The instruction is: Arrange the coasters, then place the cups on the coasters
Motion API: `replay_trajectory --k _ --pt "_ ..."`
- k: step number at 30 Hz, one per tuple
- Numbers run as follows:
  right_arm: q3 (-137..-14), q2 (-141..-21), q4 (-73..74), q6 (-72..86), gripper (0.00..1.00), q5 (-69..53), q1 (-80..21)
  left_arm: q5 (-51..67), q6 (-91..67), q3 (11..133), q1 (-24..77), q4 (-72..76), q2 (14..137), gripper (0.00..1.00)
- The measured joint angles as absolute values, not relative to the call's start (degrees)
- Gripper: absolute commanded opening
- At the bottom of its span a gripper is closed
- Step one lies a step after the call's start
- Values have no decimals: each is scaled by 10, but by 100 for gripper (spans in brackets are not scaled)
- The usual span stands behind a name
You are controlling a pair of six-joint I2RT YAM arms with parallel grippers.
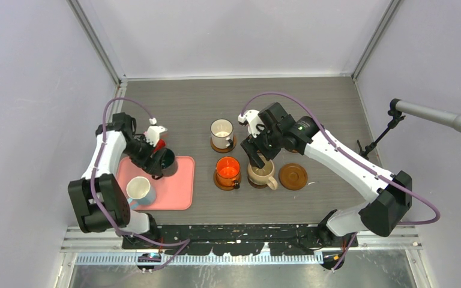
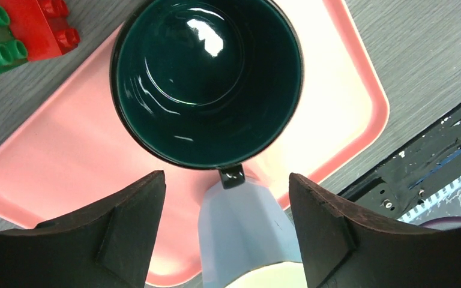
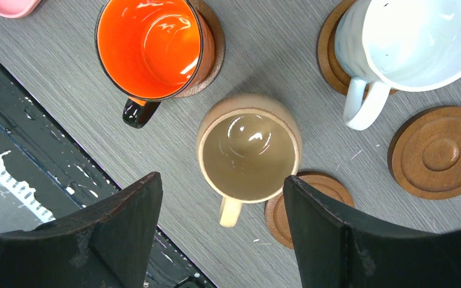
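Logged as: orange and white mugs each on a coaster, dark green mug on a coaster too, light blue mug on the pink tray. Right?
No. The orange mug and white mug each sit on a coaster, and the light blue mug is on the pink tray, but so is the dark green mug, not on a coaster; the left wrist view shows it.

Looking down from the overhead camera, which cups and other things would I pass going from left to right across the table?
light blue cup on the pink tray → dark green cup → orange cup → tan cup → bare coaster. The white cup lines up with the orange one, so it is left out.
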State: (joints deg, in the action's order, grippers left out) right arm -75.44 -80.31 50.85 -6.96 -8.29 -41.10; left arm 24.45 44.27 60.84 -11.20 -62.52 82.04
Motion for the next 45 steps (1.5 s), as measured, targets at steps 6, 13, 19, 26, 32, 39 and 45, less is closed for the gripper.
replay_trajectory --k 6,13,19,26,32,39,45 --pt "-754 -803 509 -69 78 -83 -411 240 425 599 -86 -646 770 77" --pt "-759 -808 509 -67 78 -84 -411 218 407 568 -43 -650 760 77" --pt "-759 -808 509 -65 78 -84 -411 198 397 555 -40 -650 757 79" --pt "-759 -808 509 -65 78 -84 -411 180 395 555 -38 -649 735 78" --pt "-760 -808 510 -62 78 -85 -411 181 388 551 -11 -649 737 77" --pt "-785 -812 515 -63 78 -85 -408 184 361 536 46 -639 748 77" --pt "-796 -817 515 -63 78 -85 -404 204 330 534 84 -625 748 78"
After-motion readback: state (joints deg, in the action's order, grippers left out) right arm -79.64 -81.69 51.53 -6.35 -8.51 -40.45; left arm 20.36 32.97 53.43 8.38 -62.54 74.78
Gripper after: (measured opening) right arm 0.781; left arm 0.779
